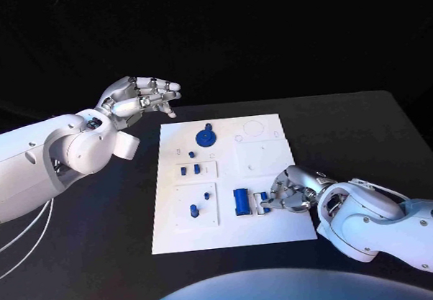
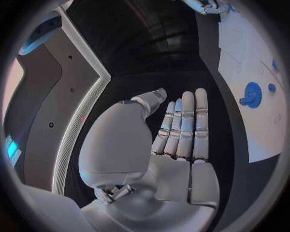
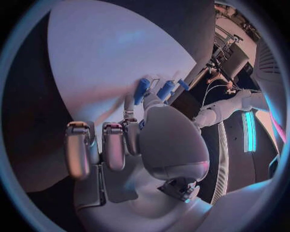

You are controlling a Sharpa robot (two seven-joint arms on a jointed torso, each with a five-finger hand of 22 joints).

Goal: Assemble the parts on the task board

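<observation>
Blue parts: one gear (image 1: 206,136), one cylinder (image 1: 242,201), several small pieces.

Two bulky white arms with glossy rounded shells and small dark screws; thin white cables trail from the left arm (image 1: 41,165). Each ends in silver, segmented metal fingers (image 2: 184,125).

A white task board (image 1: 235,227) is lying on a black tabletop (image 1: 360,127), carrying blue parts: a round blue gear (image 1: 206,136), a blue cylinder (image 1: 242,201) and small blue pegs (image 1: 190,170). Silver is showing on the left robot hand (image 1: 143,96) and right robot hand (image 1: 294,191).
</observation>
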